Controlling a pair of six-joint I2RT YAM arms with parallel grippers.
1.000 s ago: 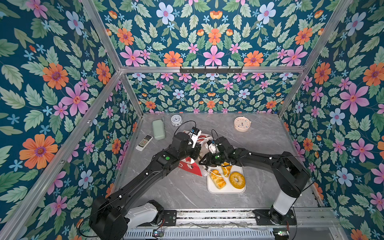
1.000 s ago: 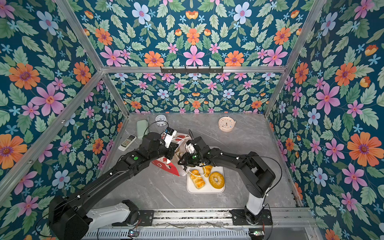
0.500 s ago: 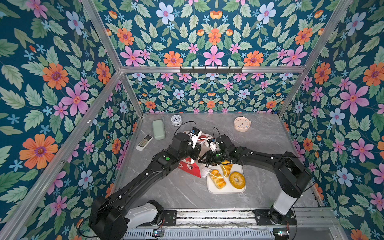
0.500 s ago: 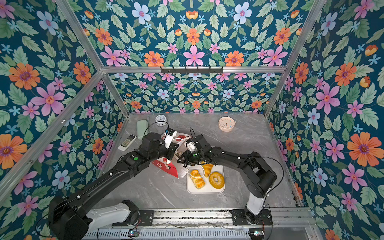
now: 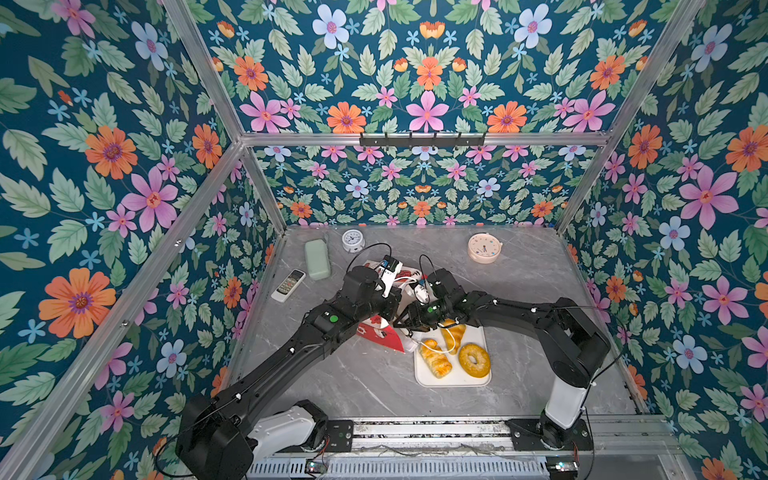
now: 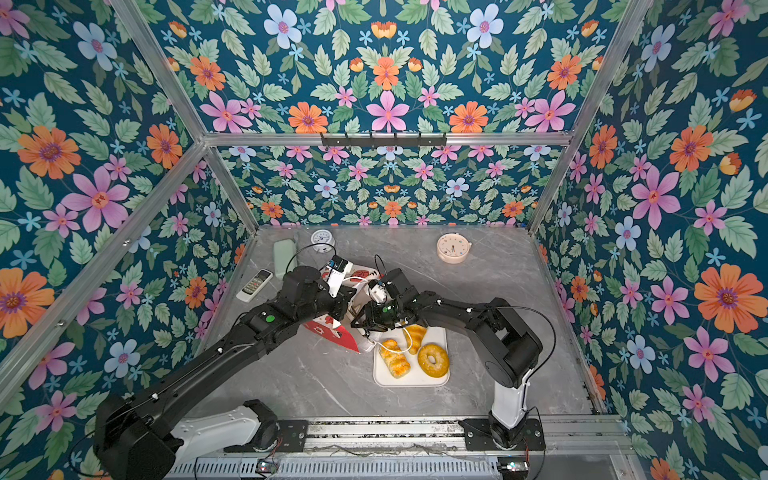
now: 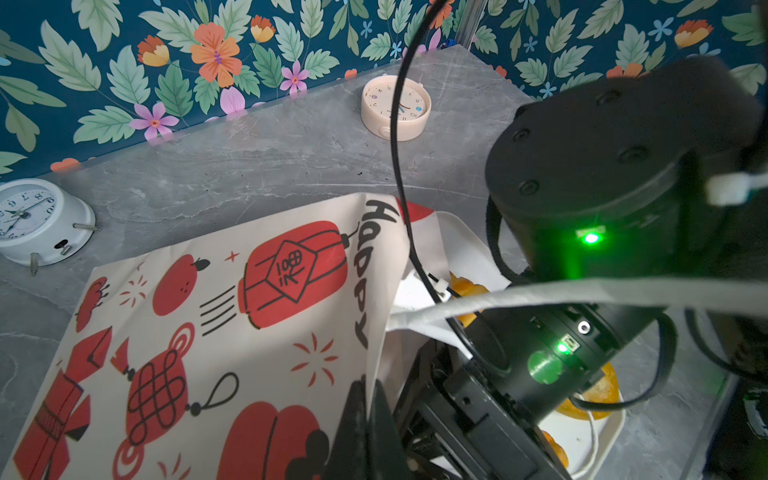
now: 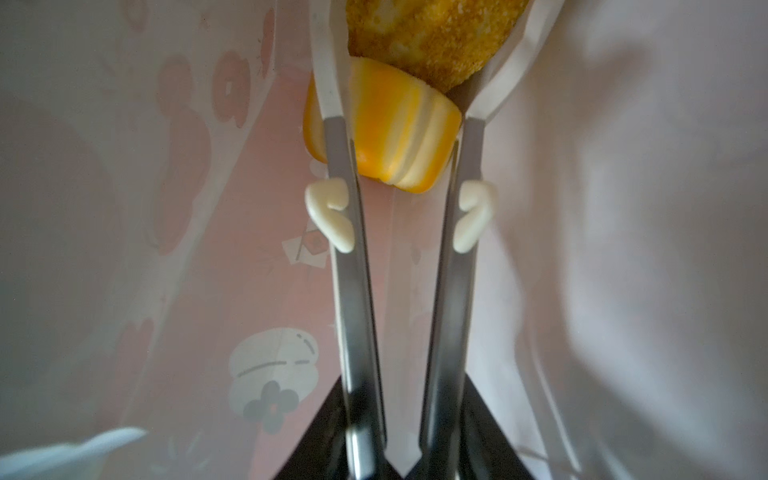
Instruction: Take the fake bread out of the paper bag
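Bag: the paper bag (image 7: pixel 249 291) is laid on its side on the table (image 5: pixel 332 374), mouth toward the tray (image 5: pixel 453 377).
Left gripper (image 7: pixel 368 399): pressed together on the bag's mouth edge, with the paper pinched between the fingers.
Right gripper (image 8: pixel 411 83): located inside the bag. Fingers are narrowly parted and set astride the fluted bun (image 8: pixel 399 137). A firm clamp cannot be confirmed.
Bread in bag: the fluted bun is seen with the seeded loaf (image 8: pixel 428 37) just behind it, apparently touching.
Bread out: the ring bagel (image 5: pixel 474 360), braided roll (image 5: pixel 435 358) and croissant (image 5: pixel 455 334) are laid on the tray, just beside the bag.
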